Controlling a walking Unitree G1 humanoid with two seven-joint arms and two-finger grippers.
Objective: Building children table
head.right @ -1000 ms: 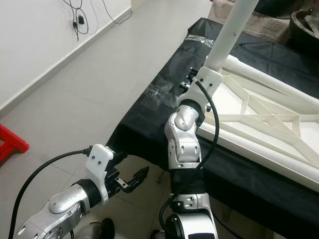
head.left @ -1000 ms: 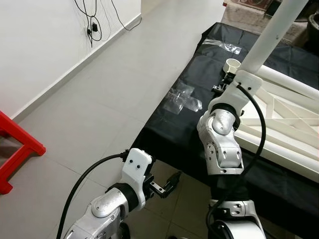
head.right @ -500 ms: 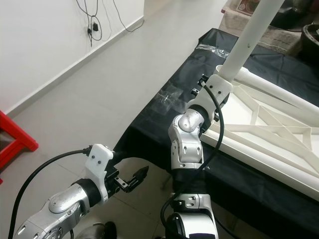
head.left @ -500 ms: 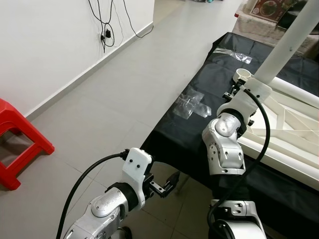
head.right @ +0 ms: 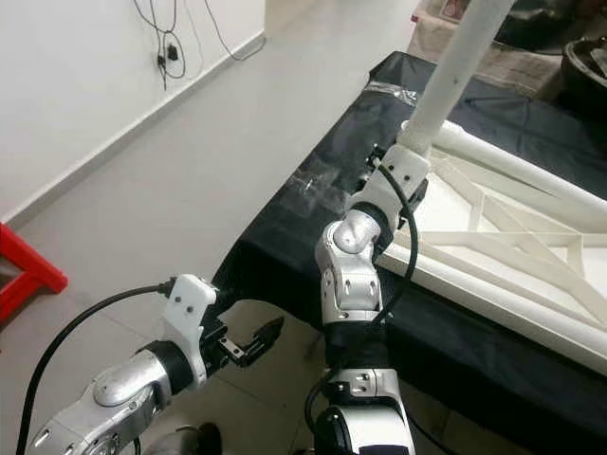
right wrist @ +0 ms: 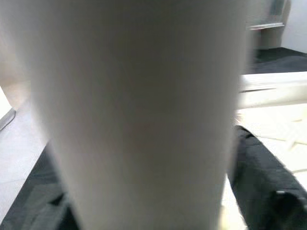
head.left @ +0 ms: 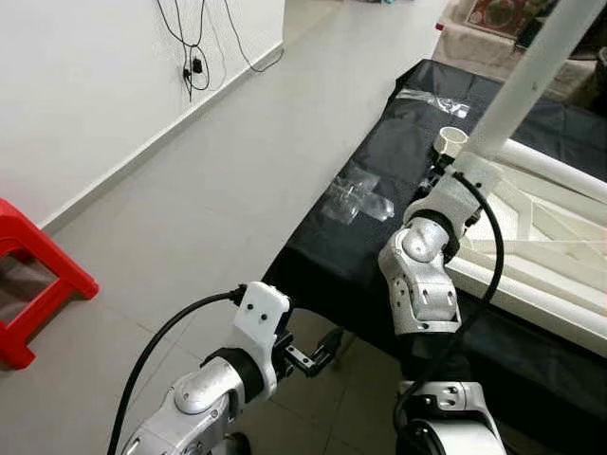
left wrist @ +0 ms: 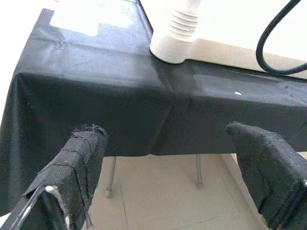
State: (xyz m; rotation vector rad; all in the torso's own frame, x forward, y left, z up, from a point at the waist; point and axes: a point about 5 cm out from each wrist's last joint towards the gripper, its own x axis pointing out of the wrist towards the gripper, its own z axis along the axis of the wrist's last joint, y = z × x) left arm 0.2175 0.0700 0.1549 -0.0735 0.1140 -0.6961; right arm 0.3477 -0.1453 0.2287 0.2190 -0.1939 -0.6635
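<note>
An upturned white table frame lies on a table draped in black cloth. A long white table leg rises steeply from the frame's near corner. My right gripper is shut on that leg low down, and in the right wrist view the leg sits close up with one black finger beside it. A short threaded white socket stands at the frame's corner. My left gripper hangs open below the table's front edge, its fingers wide apart with nothing between them.
Clear plastic bags lie on the cloth near the edge, another further back. A red stool stands on the tiled floor at the left. Cables hang down the white wall. Thin table legs show under the cloth.
The head view has swayed, so the whole scene shifted. The right gripper stays on the white leg. The left gripper stays open in the same place.
</note>
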